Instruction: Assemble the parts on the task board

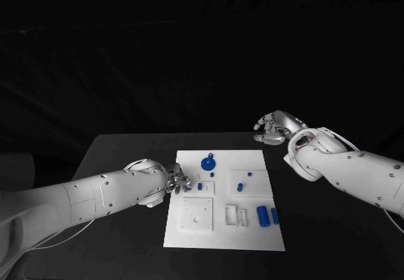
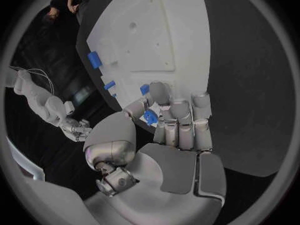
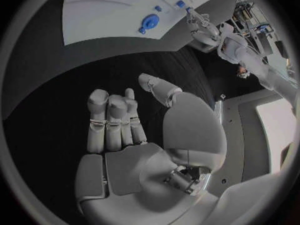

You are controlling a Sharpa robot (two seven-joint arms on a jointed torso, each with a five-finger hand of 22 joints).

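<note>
The white task board point(image 1: 253, 233) lies mid-table. My left hand point(image 1: 173, 178) is at its left edge and pinches a small blue part point(image 2: 150, 116) between thumb and fingers, just over the board point(image 2: 150, 30) beside a small blue piece point(image 2: 144, 89) set in it. On the board lie a blue round disc point(image 1: 208, 163), a blue peg point(image 1: 240, 187) and two blue cylinders point(image 1: 268, 215). My right hand point(image 1: 276, 128) hovers off the board beyond its far right corner. In the right wrist view that hand point(image 3: 125, 130) holds nothing, its fingers side by side and the thumb apart.
White raised blocks with recesses point(image 1: 198, 211) and a slotted block point(image 1: 236, 214) stand on the board's near half. Black table point(image 1: 126, 151) surrounds the board on all sides. My left hand point(image 3: 200, 22) also shows near the disc point(image 3: 150, 21) in the right wrist view.
</note>
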